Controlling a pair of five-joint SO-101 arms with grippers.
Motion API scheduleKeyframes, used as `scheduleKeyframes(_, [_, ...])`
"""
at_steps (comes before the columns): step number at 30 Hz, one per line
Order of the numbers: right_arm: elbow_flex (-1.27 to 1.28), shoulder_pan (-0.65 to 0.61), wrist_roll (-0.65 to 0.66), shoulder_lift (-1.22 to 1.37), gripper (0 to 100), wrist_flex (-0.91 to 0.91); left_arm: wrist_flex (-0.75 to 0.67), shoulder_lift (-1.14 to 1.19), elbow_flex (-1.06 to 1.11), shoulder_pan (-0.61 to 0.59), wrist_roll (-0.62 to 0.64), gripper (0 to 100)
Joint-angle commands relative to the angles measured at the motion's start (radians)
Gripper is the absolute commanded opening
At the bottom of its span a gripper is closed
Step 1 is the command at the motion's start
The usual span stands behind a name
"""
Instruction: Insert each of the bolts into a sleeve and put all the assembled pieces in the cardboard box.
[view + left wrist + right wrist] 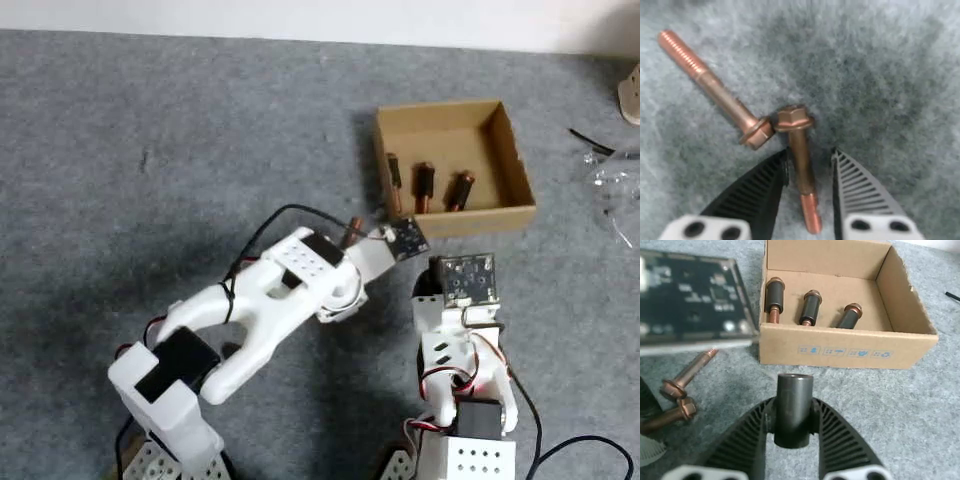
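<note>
Two copper bolts lie on the grey carpet, heads touching. My left gripper point(810, 151) is open, its fingers on either side of the shaft of the nearer bolt point(799, 150); the other bolt point(710, 82) lies slantwise beside it. My right gripper point(792, 405) is shut on a black sleeve point(794, 390), held upright with its bore showing, just in front of the cardboard box point(840, 347). In the box point(455, 215) lie three bolts in sleeves point(424, 187). The same two loose bolts point(687, 372) show beside the box in the right wrist view.
The left arm point(290, 280) reaches slantwise to the box's near left corner, and its camera board point(690, 300) hangs close to the right gripper. A clear plastic item and a black cable point(610, 170) lie at the right edge. Open carpet lies to the far left.
</note>
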Motion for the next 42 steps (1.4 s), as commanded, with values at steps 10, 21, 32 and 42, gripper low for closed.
scheduleKeyframes(10, [0.002, 0.007, -0.011, -0.016, 0.5, -0.036, 0.011, 0.010, -0.030, -0.030, -0.006, 0])
scheduleKeyframes(21, [0.045, -0.038, -0.009, -0.016, 0.5, -0.036, 0.054, -0.162, 0.054, -0.001, -0.009, 1])
scheduleKeyframes(32, [0.056, -0.042, -0.009, -0.016, 0.5, -0.070, -0.180, -1.035, 0.645, -0.012, -0.002, 1])
scheduleKeyframes(42, [0.056, -0.042, -0.009, -0.016, 0.5, -0.071, -0.199, -1.702, 0.929, -0.136, 0.135, 1])
